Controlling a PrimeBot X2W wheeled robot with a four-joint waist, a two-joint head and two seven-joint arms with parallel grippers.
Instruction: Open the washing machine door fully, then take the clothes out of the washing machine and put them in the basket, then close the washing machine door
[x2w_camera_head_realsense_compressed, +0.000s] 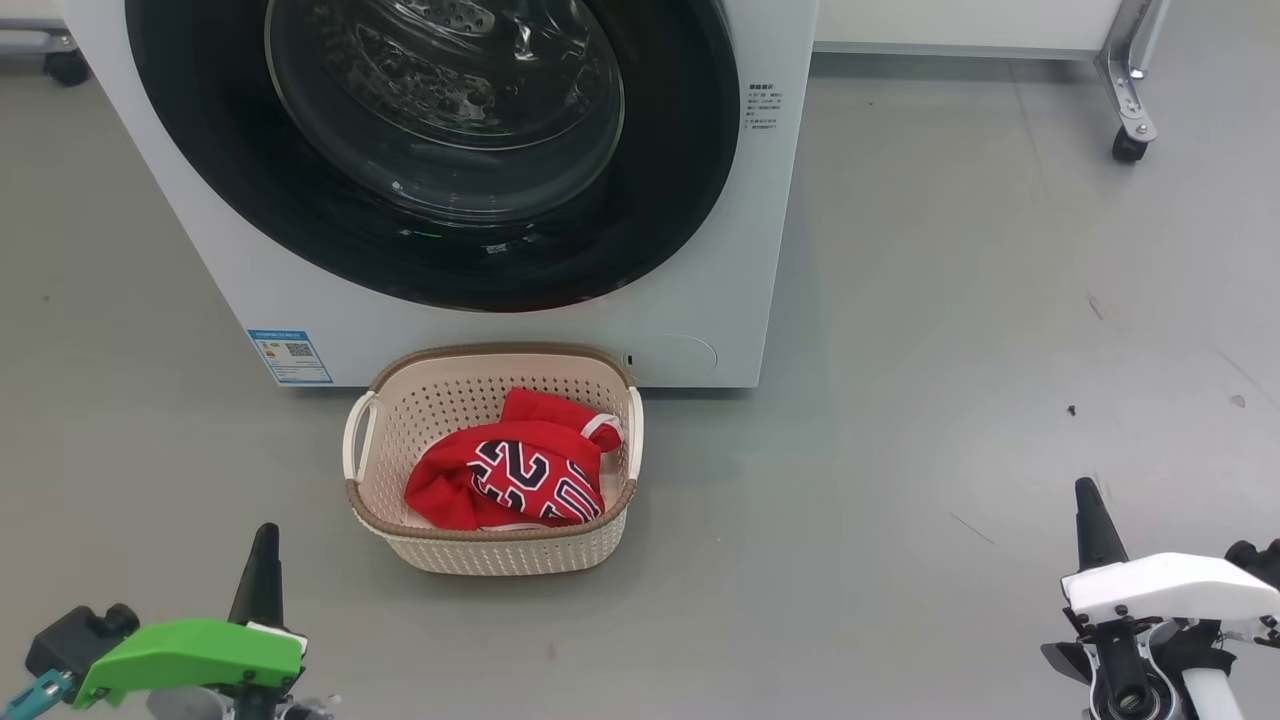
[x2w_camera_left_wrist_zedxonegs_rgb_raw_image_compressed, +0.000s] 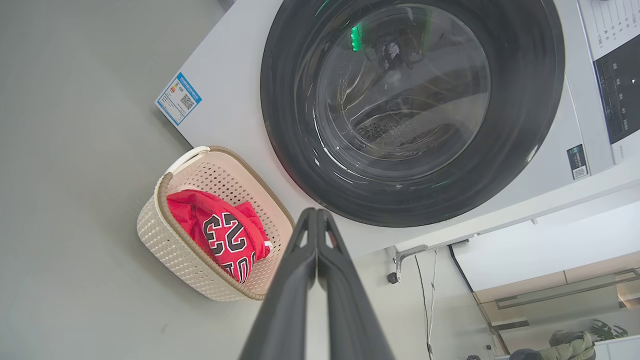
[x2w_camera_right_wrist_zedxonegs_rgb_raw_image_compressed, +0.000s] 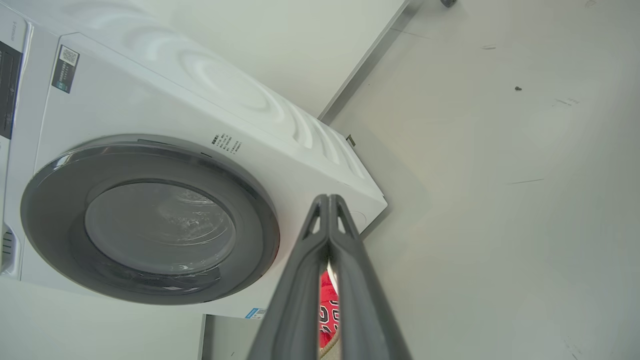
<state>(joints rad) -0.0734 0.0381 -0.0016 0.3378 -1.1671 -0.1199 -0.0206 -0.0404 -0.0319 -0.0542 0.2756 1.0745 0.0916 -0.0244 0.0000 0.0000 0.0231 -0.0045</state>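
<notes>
Clothes (x2w_camera_head_realsense_compressed: 505, 478) lie bunched inside the basket (x2w_camera_head_realsense_compressed: 490, 555), which sits on the floor (x2w_camera_head_realsense_compressed: 950, 350) just in front of the washing machine (x2w_camera_head_realsense_compressed: 250, 290). Washing machine door (x2w_camera_head_realsense_compressed: 690, 150) sits flush, closed. Left gripper (x2w_camera_head_realsense_compressed: 265, 540) and right gripper (x2w_camera_head_realsense_compressed: 1088, 500): fingers pressed together, holding nothing, both apart from the basket.

The washing machine door (x2w_camera_head_realsense_compressed: 430, 150) sits flush in the washing machine (x2w_camera_head_realsense_compressed: 690, 300) front, blocking the drum. The basket (x2w_camera_head_realsense_compressed: 490, 555) stands on the floor (x2w_camera_head_realsense_compressed: 950, 350) just before the washer, seemingly touching its base, its top open above the clothes (x2w_camera_head_realsense_compressed: 500, 475). Bare floor lies on either side of it. A castered frame leg (x2w_camera_head_realsense_compressed: 1130, 100) stands well off right, and another caster (x2w_camera_head_realsense_compressed: 65, 65) far left.
</notes>
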